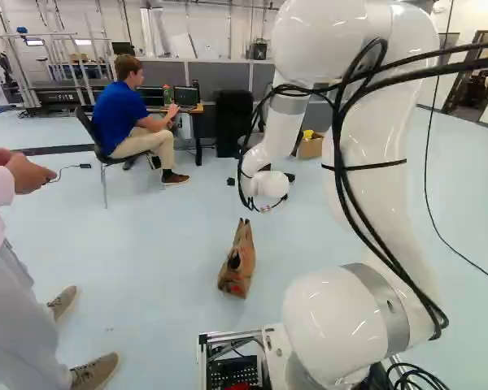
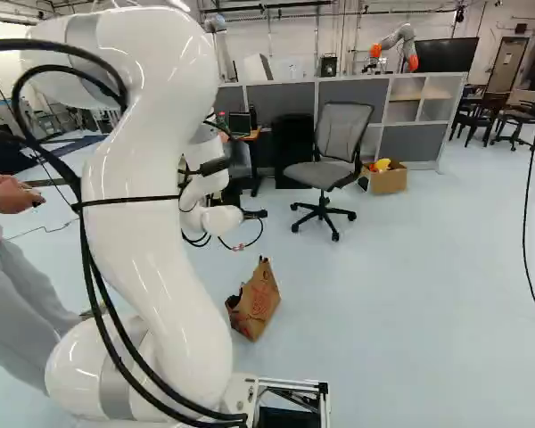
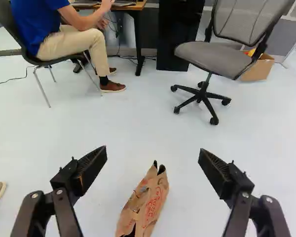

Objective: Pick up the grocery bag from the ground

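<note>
Brown paper ahead of you, operator: that's the grocery bag, on the pale floor beyond your fingertips, and it falls between your 2 fingers in the wrist view. It stands with its top pinched and creased, ending in 2 small peaks, and you've got red print facing you on its side.

Your gripper is wide open, the 2 fingers spread well apart, 1 on either side of your line to the bag. Neither finger is touching the paper; both hang above the floor, and the bag sits down below them. Look to the left base view and you see it under and nearer the base than the end of your white arm, leaning a little.

Past the fingertips now, out across the floor: a grey office chair on wheels, ahead of the finger farther from the standing person. Farther out and beyond that same finger you've got a cardboard box with something yellow in it. A black cabinet stands well ahead of the space between your fingers, and just beside it is the end of a wooden-topped desk.

Off to the left of both fingers, a person stands close to your base, a thin cable in hand. Way out beyond the fingers, past the grey partition, you can see another robot.
</note>
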Controlling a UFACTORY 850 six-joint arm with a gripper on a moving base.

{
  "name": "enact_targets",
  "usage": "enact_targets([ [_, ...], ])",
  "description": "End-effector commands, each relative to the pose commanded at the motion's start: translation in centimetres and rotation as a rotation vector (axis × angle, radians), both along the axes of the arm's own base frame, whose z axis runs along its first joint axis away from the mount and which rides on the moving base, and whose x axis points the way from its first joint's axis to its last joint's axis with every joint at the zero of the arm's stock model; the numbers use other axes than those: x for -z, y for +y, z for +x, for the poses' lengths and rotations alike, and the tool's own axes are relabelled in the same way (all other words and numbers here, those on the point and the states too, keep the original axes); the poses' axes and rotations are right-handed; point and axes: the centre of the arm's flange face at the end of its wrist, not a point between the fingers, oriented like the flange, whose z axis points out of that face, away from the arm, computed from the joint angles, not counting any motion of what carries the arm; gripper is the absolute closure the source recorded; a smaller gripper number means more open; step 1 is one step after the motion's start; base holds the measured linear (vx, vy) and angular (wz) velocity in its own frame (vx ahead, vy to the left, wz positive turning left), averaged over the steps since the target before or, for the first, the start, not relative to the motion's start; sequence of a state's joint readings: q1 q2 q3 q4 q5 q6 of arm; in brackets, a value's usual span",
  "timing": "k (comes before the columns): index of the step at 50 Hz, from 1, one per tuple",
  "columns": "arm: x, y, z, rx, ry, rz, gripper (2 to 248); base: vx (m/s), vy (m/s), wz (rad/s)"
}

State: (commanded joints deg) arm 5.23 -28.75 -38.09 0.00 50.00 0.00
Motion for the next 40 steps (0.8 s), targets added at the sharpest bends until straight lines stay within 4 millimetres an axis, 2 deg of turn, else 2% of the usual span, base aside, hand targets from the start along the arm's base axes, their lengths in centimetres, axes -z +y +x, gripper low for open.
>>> enact_targets([
  [27,6.6,0.3,4.2,0.001,0.061,-0.006,3,0.000,0.000,0.000],
  [40,9.8,0.4,5.0,0.001,0.098,-0.009,3,0.000,0.000,0.000],
])
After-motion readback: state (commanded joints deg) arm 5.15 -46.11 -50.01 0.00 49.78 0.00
